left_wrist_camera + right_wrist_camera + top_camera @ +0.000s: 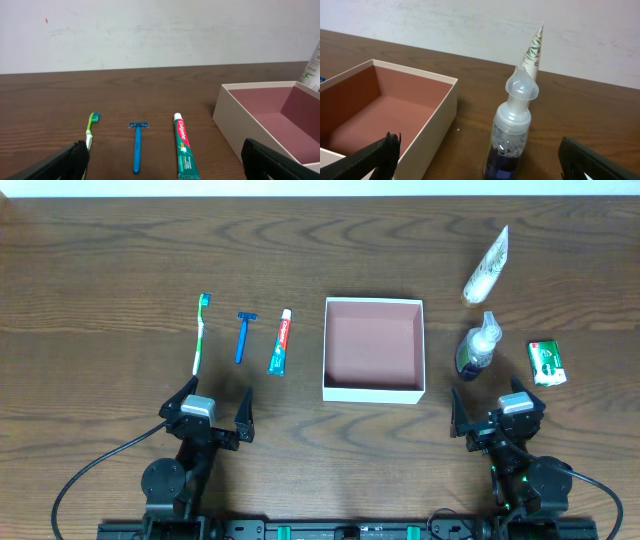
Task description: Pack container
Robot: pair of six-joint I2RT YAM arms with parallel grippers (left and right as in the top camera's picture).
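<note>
The container point(373, 390), a square white box with a pinkish-brown inside, sits empty at the table's middle; its near wall point(227, 127) shows in the left wrist view and its side wall point(432, 127) in the right wrist view. Left of it lie a green toothbrush point(201, 333), a blue razor point(243, 337) and a toothpaste tube point(281, 343). Right of it stand a dark blue pump bottle point(477, 348), a white tube point(487, 267) and a green soap pack point(547, 363). My left gripper point(212, 410) is open, short of the razor point(136, 145). My right gripper point(492, 416) is open just before the pump bottle point(512, 132).
The toothbrush point(90, 131) and toothpaste point(184, 145) flank the razor in the left wrist view. The white tube point(534, 47) stands behind the bottle in the right wrist view. Bare wooden table point(110, 280) stretches to the far left and back.
</note>
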